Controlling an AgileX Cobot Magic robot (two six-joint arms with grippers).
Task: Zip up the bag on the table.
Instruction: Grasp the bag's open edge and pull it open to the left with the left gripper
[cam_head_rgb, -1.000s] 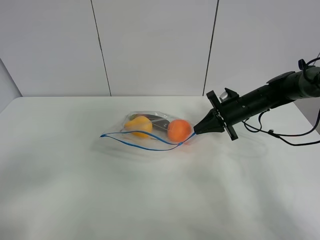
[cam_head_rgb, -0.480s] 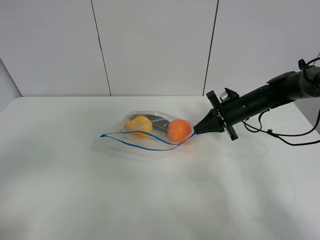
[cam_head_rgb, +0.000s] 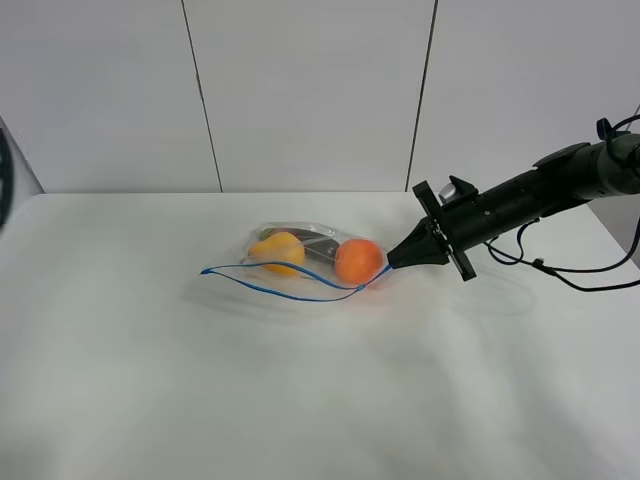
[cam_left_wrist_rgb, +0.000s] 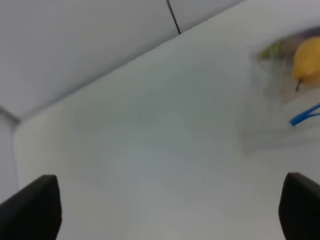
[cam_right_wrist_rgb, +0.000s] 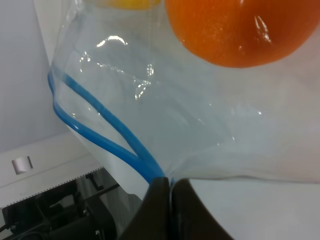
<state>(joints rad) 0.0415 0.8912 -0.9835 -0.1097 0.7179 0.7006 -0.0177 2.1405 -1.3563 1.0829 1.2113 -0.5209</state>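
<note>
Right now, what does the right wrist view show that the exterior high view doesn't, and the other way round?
Only the right wrist view: the right gripper seen close, its tips closed on the bag where the blue zip strip ends, with the strip's two tracks plainly apart. Only the exterior high view: the whole bag lying on the table, a dark item inside it, and the right arm. Both: the orange, the strip, the gripper at the bag's corner, and the pear, a mere sliver in the wrist view.
</note>
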